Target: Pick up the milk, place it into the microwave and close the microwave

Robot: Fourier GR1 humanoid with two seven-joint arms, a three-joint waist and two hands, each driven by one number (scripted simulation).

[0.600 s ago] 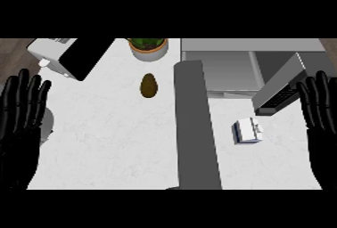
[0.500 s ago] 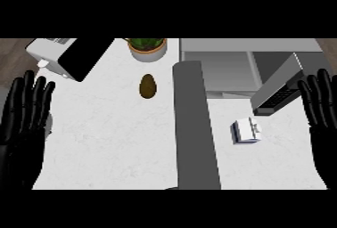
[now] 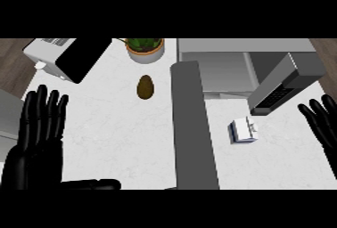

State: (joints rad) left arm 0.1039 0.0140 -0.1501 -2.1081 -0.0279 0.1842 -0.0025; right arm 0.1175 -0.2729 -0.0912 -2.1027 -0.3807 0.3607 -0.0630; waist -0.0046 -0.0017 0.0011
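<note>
The milk (image 3: 243,131) is a small white and blue carton lying on the white counter right of the microwave's grey open door. The microwave (image 3: 223,64) stands at the back right, its door (image 3: 281,89) swung open toward me. My right hand (image 3: 324,125) rests open at the right edge, fingers up, to the right of the milk and apart from it. At the left edge my left hand (image 3: 38,133) is open too, fingers straight and pointing up, far from the milk.
The microwave's long grey open door runs down the middle of the counter. A brown avocado-like object (image 3: 145,86) lies left of it. At the back stand a potted plant (image 3: 145,48) and a white appliance with a black panel (image 3: 69,57).
My left hand has shifted slightly right and down. The right hand has slid a little lower along the right edge. The milk has not moved.
</note>
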